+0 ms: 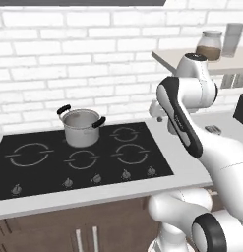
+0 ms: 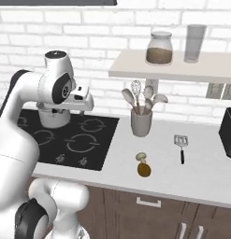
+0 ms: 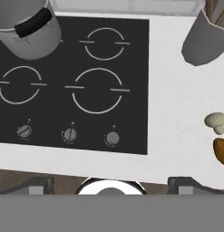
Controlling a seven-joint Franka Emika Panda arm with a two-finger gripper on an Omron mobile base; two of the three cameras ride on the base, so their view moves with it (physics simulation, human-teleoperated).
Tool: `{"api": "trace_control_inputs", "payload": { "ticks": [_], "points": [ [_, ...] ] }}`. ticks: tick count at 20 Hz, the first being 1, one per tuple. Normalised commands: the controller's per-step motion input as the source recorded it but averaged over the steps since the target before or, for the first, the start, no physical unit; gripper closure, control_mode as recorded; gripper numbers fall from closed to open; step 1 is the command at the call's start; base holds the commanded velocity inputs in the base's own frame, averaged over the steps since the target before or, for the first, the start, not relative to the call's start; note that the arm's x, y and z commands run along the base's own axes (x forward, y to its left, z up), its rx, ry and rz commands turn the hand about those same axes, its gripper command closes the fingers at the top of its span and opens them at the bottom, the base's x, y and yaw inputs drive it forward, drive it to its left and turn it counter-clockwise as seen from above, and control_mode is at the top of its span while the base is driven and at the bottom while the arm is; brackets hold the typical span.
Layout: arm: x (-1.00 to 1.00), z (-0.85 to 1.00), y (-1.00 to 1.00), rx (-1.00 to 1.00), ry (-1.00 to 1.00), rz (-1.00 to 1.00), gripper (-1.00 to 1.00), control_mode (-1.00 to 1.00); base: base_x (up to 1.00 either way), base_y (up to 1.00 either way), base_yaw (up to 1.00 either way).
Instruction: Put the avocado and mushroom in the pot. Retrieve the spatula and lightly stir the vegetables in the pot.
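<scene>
Left base view shows the pot (image 1: 82, 127) standing on the black cooktop (image 1: 54, 165), over a rear burner just left of the middle, with its two black handles pointing up-left and right. Its inside looks bare steel. From the right base camera, the pot (image 2: 54, 116) is partly hidden behind the robot's arm. In the hand view the pot (image 3: 27, 28) sits at the upper left corner, one black handle across its rim.

The avocado (image 2: 144, 170) and the mushroom (image 2: 141, 157) lie on the white counter (image 2: 191, 175) to the right of the cooktop (image 2: 70, 140), touching or nearly touching each other, the mushroom on the wall side of the avocado. The hand view catches the pale mushroom (image 3: 216, 121) and the brown avocado (image 3: 221, 151) at its right edge, well apart from the pot.

The spatula (image 2: 181, 146) lies flat on the counter further right of the avocado, its slotted silver head toward the wall and its black handle toward the counter's front edge. A grey cup (image 2: 141, 122) holding pale spoons and a whisk stands near the wall, between the cooktop and the spatula.

The gripper (image 3: 111, 183) hangs above the cooktop's front edge, near the knobs, looking down. Its fingertips (image 3: 38, 185) stand far apart at the bottom of the hand view, spread wide, with nothing between them and touching nothing.

A shelf (image 2: 173, 67) above the cup carries a jar (image 2: 160, 48) and a glass (image 2: 195, 43).
</scene>
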Motion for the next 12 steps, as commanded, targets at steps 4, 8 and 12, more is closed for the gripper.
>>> {"api": "trace_control_inputs", "payload": {
  "ticks": [4, 8, 12],
  "points": [
    [0.00, 0.00, 0.00, 0.00, 0.00, 0.00, -1.00, 1.00, 0.68, 0.00, 0.00],
    [0.00, 0.00, 0.00, 0.00, 0.00, 0.00, -1.00, 1.00, 0.12, -0.01, 0.00],
    [0.00, 0.00, 0.00, 0.00, 0.00, 0.00, -1.00, 1.00, 0.00, 0.00, 0.00]
  ]
}}
